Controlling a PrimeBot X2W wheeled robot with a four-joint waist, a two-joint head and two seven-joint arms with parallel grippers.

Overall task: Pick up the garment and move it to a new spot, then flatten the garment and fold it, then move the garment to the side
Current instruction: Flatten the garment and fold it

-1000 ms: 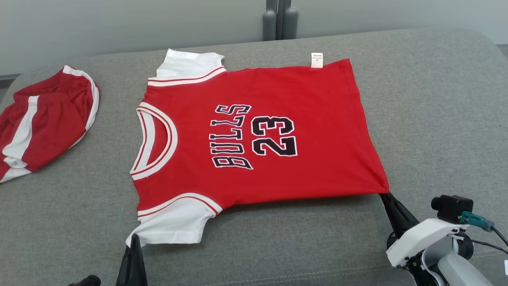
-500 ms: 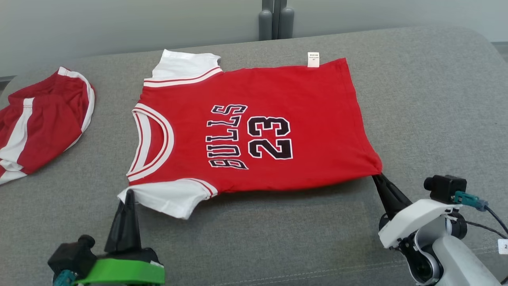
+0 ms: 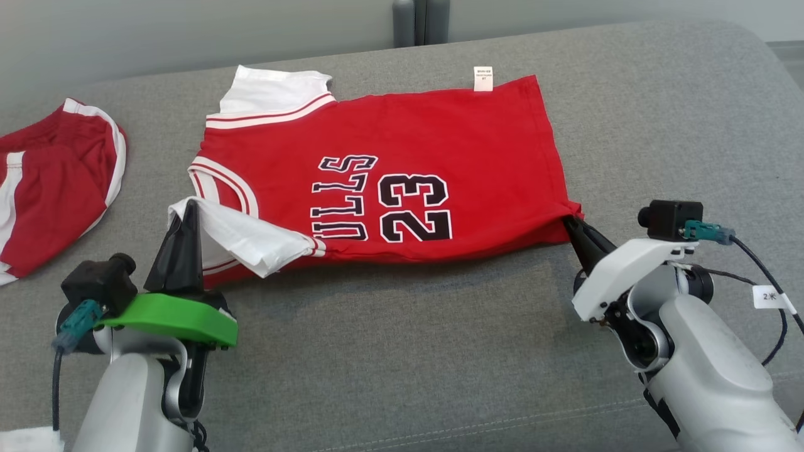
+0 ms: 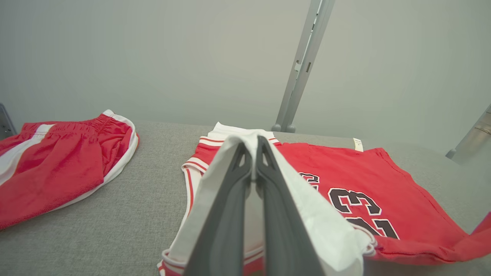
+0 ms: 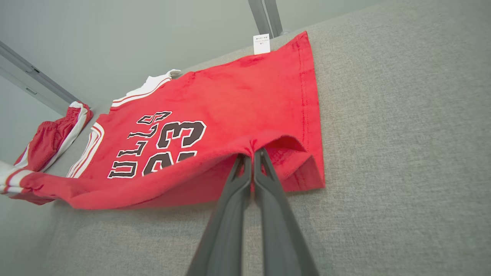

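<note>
Head view: the red jersey point(image 3: 408, 144) lies mid-cushion point(image 3: 440, 351), collar left, hem right. My left gripper point(image 3: 188, 206) pinches its near white sleeve point(image 3: 245, 242); my right gripper point(image 3: 569, 221) pinches the near hem corner. Red shorts point(image 3: 56, 188) sit far left.
Left wrist view: my left fingers point(image 4: 226, 214) closed on sleeve cloth, which drapes over both.
Right wrist view: my right fingers point(image 5: 230, 214) clamped on the hem, near edge raised off the cushion.

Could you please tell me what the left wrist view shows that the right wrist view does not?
Left wrist view: the left gripper, jaws shut on the near white sleeve. Right wrist view: the right gripper, jaws shut on the red hem corner. Both: the jersey, its tag, the shorts and the grey fabric surface.
</note>
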